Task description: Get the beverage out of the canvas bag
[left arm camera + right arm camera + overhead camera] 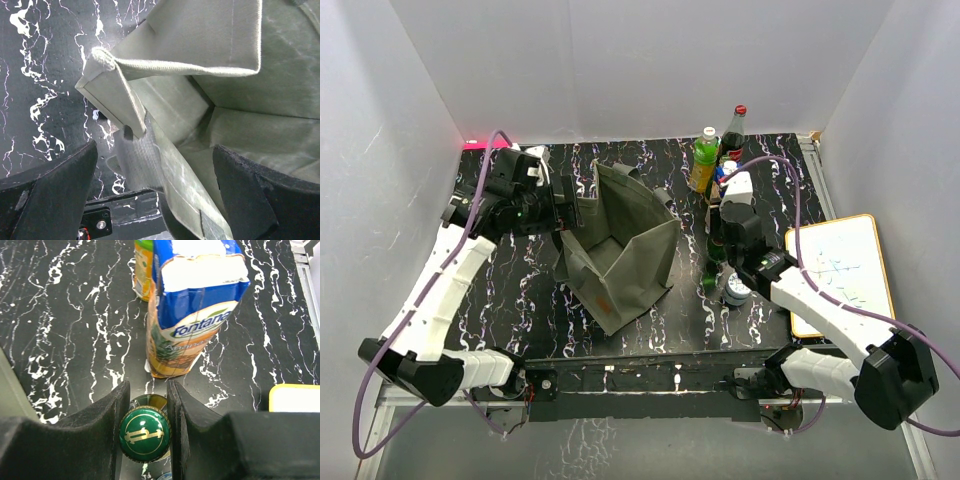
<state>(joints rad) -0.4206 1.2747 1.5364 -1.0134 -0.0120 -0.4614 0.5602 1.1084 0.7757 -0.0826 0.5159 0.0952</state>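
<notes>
1. Green bottle with a green-and-gold crown cap (144, 434): the cap and part of the body show. The black fingers (107, 420) of the right gripper (148, 386), clamped at its neck, hide part of the body.
2. Blue-and-white juice carton (195, 315): runs off the upper edge and covers most of an orange-labelled bottle (142, 270) behind it.
3. Olive-grey canvas bag (240, 110): cut off at the left wrist view's top and right edges.
4. Small round white-topped container (737, 290) by the right arm: too small to identify.

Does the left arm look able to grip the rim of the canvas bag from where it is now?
Probably yes. The left gripper is open, the rim of the canvas bag sits just ahead of its fingers, and nothing stands in the way there.
</notes>
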